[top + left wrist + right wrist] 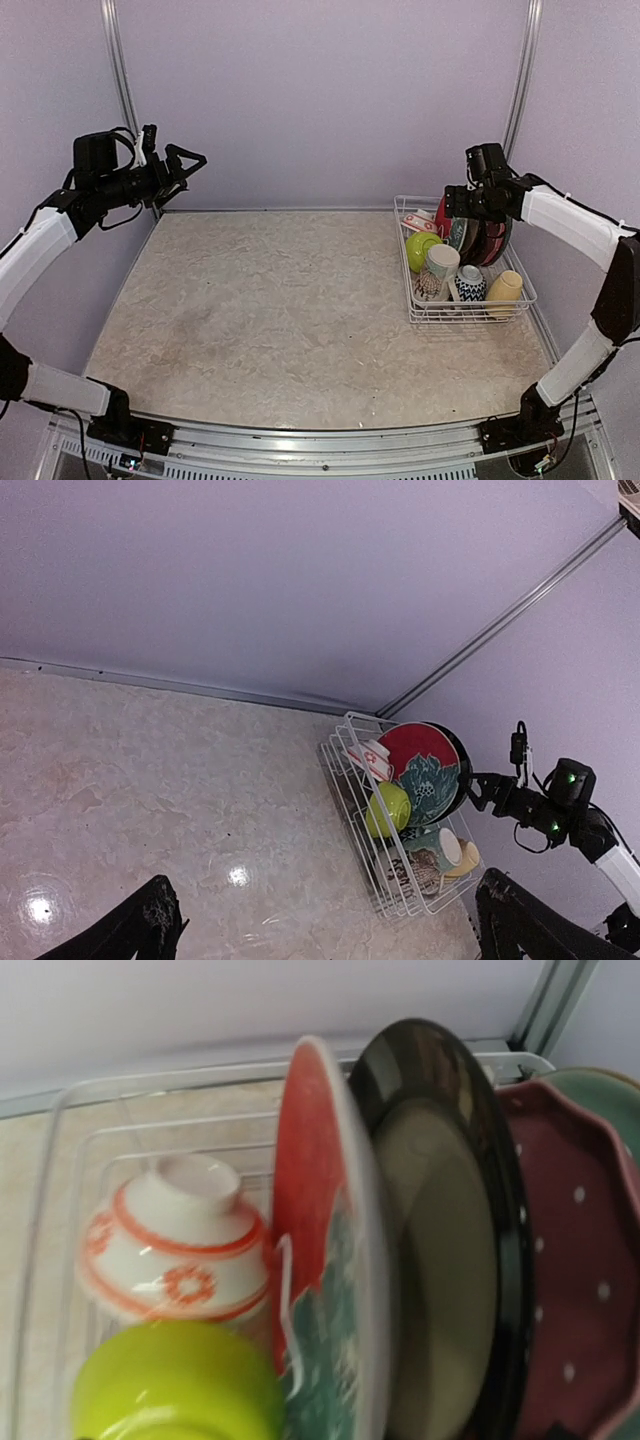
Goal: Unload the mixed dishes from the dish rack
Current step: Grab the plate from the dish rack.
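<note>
Though both jaws gape (empty), the right hang near the racked plates.

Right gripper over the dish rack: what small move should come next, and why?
Probably lower the open right gripper onto the rim of the red plate: it hovers over the dish rack holding nothing, and that plate stands upright.

A white dish rack sat at the surface's right rear, holding upright plates, a lime bowl and a yellow mug. The right arm hovered above the plates.
</note>
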Action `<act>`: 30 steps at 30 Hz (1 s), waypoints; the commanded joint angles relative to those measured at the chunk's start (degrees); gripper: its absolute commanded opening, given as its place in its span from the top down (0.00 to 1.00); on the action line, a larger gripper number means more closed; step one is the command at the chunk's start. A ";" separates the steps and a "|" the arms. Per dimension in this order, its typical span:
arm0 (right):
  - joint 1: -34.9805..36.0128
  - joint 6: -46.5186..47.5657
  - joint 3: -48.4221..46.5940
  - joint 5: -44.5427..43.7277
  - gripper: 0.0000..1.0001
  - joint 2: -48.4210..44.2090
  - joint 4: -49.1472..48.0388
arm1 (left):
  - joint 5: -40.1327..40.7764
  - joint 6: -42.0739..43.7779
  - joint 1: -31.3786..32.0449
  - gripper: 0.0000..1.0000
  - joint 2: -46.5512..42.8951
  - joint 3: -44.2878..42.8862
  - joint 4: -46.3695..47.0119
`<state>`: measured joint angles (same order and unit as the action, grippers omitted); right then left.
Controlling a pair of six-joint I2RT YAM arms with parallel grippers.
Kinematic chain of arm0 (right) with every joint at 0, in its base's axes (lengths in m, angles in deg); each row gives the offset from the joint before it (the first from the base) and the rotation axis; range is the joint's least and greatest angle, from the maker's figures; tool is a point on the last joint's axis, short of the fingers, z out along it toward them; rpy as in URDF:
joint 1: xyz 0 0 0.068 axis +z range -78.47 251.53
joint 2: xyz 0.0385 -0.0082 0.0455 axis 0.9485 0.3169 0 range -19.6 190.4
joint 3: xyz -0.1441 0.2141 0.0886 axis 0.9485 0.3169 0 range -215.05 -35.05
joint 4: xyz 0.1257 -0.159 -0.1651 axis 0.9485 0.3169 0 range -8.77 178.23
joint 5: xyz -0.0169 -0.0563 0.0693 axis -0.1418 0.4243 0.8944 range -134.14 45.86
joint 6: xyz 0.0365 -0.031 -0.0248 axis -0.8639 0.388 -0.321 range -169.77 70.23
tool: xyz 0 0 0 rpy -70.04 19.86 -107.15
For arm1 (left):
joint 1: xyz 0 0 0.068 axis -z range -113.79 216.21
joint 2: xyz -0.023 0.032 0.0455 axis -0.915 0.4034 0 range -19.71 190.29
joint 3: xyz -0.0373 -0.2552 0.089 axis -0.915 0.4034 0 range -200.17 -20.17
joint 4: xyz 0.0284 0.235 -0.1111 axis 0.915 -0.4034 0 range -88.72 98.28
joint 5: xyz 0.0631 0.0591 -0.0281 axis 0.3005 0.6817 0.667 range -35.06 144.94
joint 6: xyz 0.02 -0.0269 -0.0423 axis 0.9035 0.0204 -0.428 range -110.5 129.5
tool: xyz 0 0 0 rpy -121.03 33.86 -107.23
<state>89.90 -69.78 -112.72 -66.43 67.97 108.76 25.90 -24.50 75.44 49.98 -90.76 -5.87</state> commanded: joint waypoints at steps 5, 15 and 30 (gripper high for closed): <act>-6.49 5.17 -5.61 4.76 0.17 4.65 0.51 | -5.16 2.67 2.02 0.01 1.69 -0.59 1.50; -11.56 6.01 -9.74 12.61 0.18 7.05 1.13 | -6.61 1.25 2.10 0.01 3.87 -0.76 1.50; -13.11 9.28 -13.66 10.34 0.54 11.82 1.45 | -10.35 -2.95 2.34 0.01 7.02 -1.75 1.35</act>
<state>77.00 -62.22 -124.35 -53.46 78.15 109.24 17.44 -25.33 77.35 55.86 -90.93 -5.09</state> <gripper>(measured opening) 0.524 0.990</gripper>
